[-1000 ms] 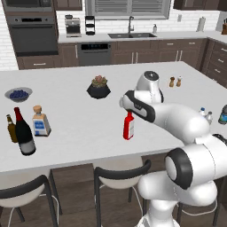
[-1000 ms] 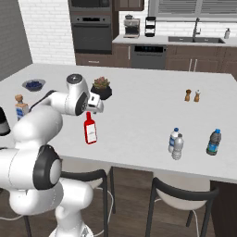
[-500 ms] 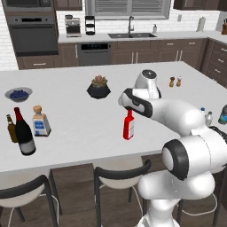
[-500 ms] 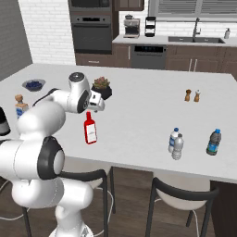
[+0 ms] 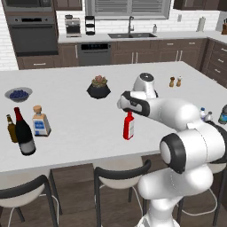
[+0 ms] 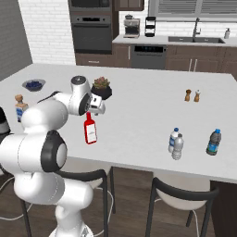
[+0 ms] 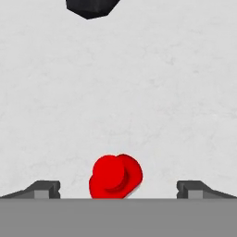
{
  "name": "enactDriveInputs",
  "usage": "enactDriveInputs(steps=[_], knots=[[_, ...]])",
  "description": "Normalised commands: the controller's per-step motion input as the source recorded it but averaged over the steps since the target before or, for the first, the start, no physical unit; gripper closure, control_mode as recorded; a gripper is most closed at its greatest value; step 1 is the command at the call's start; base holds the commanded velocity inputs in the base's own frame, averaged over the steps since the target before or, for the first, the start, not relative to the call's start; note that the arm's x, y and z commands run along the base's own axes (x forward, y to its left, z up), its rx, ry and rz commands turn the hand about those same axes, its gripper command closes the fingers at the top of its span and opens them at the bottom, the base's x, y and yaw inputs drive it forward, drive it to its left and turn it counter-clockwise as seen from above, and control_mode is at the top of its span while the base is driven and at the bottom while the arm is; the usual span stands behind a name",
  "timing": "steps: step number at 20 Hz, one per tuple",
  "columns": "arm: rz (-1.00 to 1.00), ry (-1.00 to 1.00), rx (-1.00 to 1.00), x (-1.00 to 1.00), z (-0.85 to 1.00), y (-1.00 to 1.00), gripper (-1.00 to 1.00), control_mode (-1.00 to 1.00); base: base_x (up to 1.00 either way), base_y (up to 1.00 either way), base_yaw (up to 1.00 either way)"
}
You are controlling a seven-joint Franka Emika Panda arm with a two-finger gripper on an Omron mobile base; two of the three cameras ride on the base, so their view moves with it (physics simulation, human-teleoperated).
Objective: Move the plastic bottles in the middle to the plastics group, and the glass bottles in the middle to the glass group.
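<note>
Arm rising from the base folds at a high elbow and reaches forward over the white island counter, the hand turned downward directly above the red bottle. In the left base view the gripper sits just over the bottle's cap, at about 12 o'clock from the bottle body; in the right base view the gripper hangs the same way above the red bottle. The hand view looks straight down: the red bottle appears from above as a red disc between the two fingertips, which stand spread wide, one at 9 o'clock and one at 3 o'clock of the bottle, neither touching it, so the pincer is fully open and holds nothing. A dark plant pot lies at 12 o'clock in that view, well apart. On the counter, the wine bottle stands far off at 9 o'clock from the red bottle, close beside the brown beer bottle and the square bottle with a cork. In the right base view two clear water bottles stand together at 3 o'clock from the red bottle, with the dark blue-green bottle near them further toward 3 o'clock.
</note>
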Motion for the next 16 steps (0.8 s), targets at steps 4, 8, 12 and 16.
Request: enactDriveInputs(steps=[4, 8, 12, 16], knots=[[0.0, 0.0, 0.0, 0.01, -0.04, 0.17, -1.0, -1.0, 0.0, 0.0, 0.0], [0.0, 0.0, 0.0, 0.04, 0.0, 0.12, -1.0, -1.0, 0.0, 0.0, 0.0], [0.0, 0.0, 0.0, 0.11, 0.0, 0.0, -1.0, -1.0, 0.0, 0.0, 0.0], [0.0, 0.0, 0.0, 0.06, -0.01, -0.11, -1.0, -1.0, 0.0, 0.0, 0.0]])
